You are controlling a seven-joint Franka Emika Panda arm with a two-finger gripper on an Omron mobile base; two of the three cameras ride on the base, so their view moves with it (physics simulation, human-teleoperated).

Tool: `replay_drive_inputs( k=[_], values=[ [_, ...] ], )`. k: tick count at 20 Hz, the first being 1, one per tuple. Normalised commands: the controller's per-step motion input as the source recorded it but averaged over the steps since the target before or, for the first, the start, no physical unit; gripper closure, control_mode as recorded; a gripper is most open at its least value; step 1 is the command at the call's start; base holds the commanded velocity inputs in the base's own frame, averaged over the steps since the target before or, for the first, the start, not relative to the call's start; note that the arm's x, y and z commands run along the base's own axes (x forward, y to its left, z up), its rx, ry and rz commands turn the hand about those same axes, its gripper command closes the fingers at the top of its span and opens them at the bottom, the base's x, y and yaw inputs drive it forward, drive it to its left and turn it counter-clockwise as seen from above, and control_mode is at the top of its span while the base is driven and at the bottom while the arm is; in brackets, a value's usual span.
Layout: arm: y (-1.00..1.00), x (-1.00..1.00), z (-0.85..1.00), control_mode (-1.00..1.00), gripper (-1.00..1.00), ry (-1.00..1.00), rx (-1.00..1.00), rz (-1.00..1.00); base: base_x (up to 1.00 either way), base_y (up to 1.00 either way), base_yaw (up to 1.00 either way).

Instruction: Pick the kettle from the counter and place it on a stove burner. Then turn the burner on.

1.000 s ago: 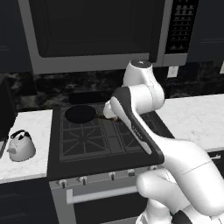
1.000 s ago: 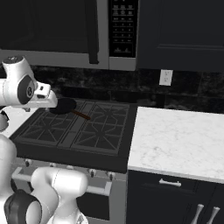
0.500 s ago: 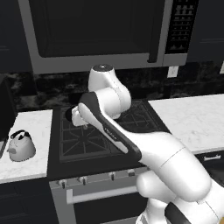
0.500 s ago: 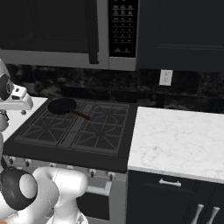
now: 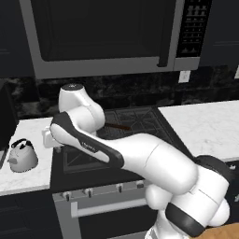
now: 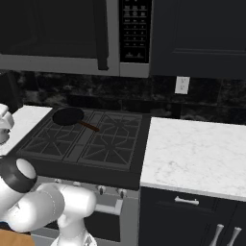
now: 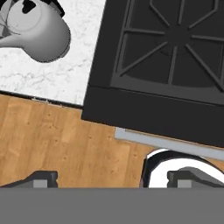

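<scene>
The small silver-grey kettle (image 5: 22,156) with its black handle stands upright on the narrow marble counter (image 5: 29,179), left of the stove. In the hand view the kettle (image 7: 40,30) is at the top left, and a stove burner (image 7: 175,48) of the black grate lies at the upper right. My gripper (image 7: 113,180) is open with nothing between its fingertips (image 7: 41,178). It hangs above the front edge of the counter (image 7: 61,74), a short way from the kettle. In the left base view my hand (image 5: 48,139) hovers just right of the kettle. No flame shows on the burners.
A black frying pan (image 6: 68,116) sits on the back left burner of the cooktop (image 6: 96,144). Right of the stove lies a wider marble slab (image 6: 197,149). A row of knobs (image 5: 86,191) runs along the stove front. A microwave (image 5: 102,37) hangs overhead.
My arm has swung left from over the back of the stove to the counter's edge beside the kettle. The kettle and the pan have not moved.
</scene>
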Motion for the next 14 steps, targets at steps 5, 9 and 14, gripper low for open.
replay_drive_inputs(
  k=[5,9,14],
  values=[
    [0.15,0.14,-0.07,-1.0,-1.0,0.0,0.03,0.0,0.0,0.0,0.0],
    [0.15,0.95,-0.09,-1.0,-1.0,0.0,0.06,-0.01,0.0,0.0,0.0],
    [0.53,0.52,-0.11,-1.0,-1.0,0.0,0.17,-0.02,0.0,0.0,0.0]
  ],
)
